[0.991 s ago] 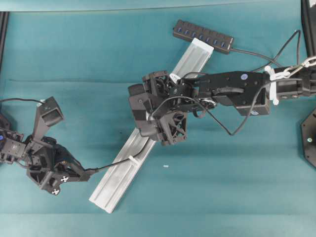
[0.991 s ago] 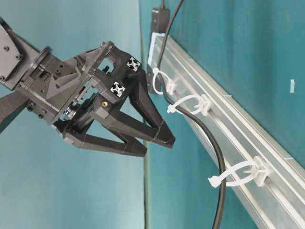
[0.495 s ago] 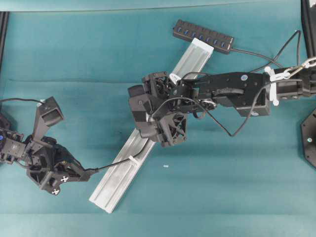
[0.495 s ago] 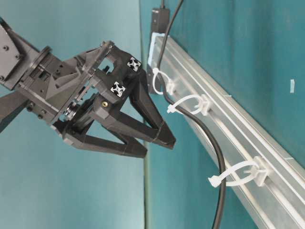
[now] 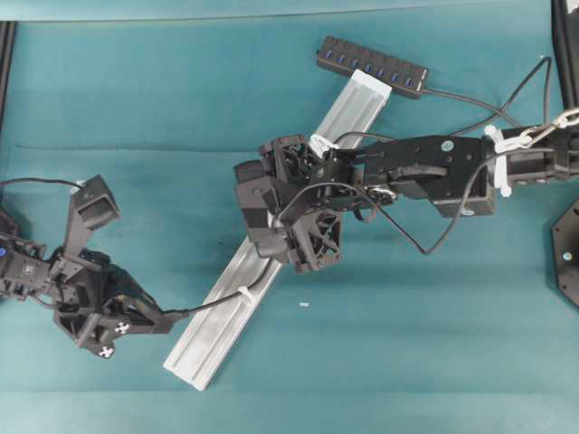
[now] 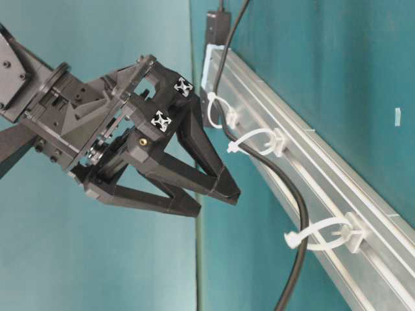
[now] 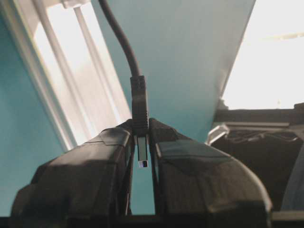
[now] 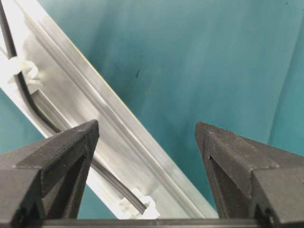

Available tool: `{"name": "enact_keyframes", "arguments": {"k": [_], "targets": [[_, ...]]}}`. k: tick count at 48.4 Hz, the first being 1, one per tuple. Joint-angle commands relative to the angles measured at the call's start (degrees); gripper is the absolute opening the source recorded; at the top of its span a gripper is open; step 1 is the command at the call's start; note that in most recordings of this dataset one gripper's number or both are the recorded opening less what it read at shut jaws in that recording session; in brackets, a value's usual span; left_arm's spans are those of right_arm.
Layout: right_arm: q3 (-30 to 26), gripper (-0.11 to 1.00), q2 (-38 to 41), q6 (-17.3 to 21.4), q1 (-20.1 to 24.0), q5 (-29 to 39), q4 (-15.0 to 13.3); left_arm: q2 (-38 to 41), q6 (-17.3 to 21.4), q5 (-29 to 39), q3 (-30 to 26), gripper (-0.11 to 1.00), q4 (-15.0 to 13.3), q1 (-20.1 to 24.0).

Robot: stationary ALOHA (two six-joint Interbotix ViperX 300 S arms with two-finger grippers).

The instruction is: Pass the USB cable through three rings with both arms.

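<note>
The USB cable (image 6: pixel 285 181) runs along the silver rail (image 5: pixel 204 339) and passes through all three rings: far (image 6: pixel 224 110), middle (image 6: pixel 259 142) and near (image 6: pixel 324 236). Its plug (image 7: pixel 140 109) stands upright between my left gripper's jaws. The left gripper (image 7: pixel 141 128) is shut on it, and its metal tip points back toward the wrist. From above, the left gripper (image 5: pixel 166 318) sits left of the rail's near end, and the cable leaves the near ring (image 5: pixel 244 295) toward it. My right gripper (image 8: pixel 147 127) hangs open over the rail's middle, holding nothing.
A black multi-port hub (image 5: pixel 371 66) lies at the rail's far end. A tiny white scrap (image 5: pixel 304 304) lies on the teal cloth right of the rail. A black base plate (image 5: pixel 568 253) sits at the right edge.
My left gripper has moved only slightly with the plug, and the cable below the near ring now bends more to the left. The right gripper stays open and barely shifts.
</note>
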Motion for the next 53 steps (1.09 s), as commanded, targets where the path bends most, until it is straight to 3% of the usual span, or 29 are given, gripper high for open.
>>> {"name": "enact_keyframes", "arguments": {"k": [1, 7, 9, 21, 25, 43, 53], "targets": [[-0.44, 0.86, -0.53, 0.70, 0.18, -0.44, 0.00, 0.18, 0.18, -0.97, -1.85, 0.09, 0.18, 0.18], [-0.44, 0.86, -0.53, 0.70, 0.35, -0.44, 0.00, 1.23, 0.44, -0.79, -2.72, 0.10, 0.18, 0.18], [-0.44, 0.86, -0.53, 0.70, 0.35, -0.53, 0.00, 1.58, 0.53, -0.62, -2.90, 0.15, 0.18, 0.18], [-0.35, 0.86, -0.53, 0.70, 0.44, -0.44, -0.09, 2.55, 1.85, 0.35, -3.87, 0.83, 0.53, 0.09], [-0.18, 0.86, -0.62, 0.70, 0.44, -0.44, 0.00, 2.64, 4.22, 0.09, -4.13, 0.96, 0.53, 0.09], [-0.26, 0.86, -1.49, 0.70, 0.44, -0.53, 0.00, 2.72, 10.63, 0.00, -5.36, 0.99, 0.53, 0.44], [0.35, 0.86, -5.80, 0.70, -1.14, -0.35, 0.00, -1.32, 16.08, -0.09, -5.98, 0.99, 0.53, 3.69]]}}
